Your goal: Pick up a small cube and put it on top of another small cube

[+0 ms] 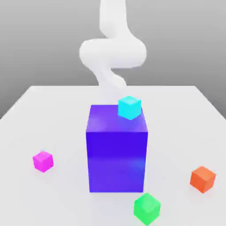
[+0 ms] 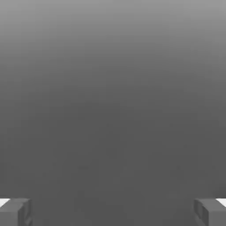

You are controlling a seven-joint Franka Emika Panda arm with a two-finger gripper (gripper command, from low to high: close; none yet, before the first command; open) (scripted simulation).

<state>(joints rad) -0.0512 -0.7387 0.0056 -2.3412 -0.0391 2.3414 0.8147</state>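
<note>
The small magenta-pink cube [image 1: 43, 161] lies on the white table [image 1: 53, 110] at the exterior view's left, well apart from everything else. My white arm [image 1: 112, 53] curls up behind the big blue-purple block [image 1: 117, 152]. In the hand view my gripper [image 2: 113, 212] is open: its two grey fingertips [image 2: 15, 212] stand far apart, with nothing between them and plain grey background beyond. Other small cubes are a cyan one [image 1: 129, 107], a green one [image 1: 147, 208] and an orange one [image 1: 203, 179].
The big blue-purple block stands mid-table and blocks the straight line from the arm to the front. The cyan cube shows at the block's upper far right corner; I cannot tell what it rests on. Green lies front centre, orange front right.
</note>
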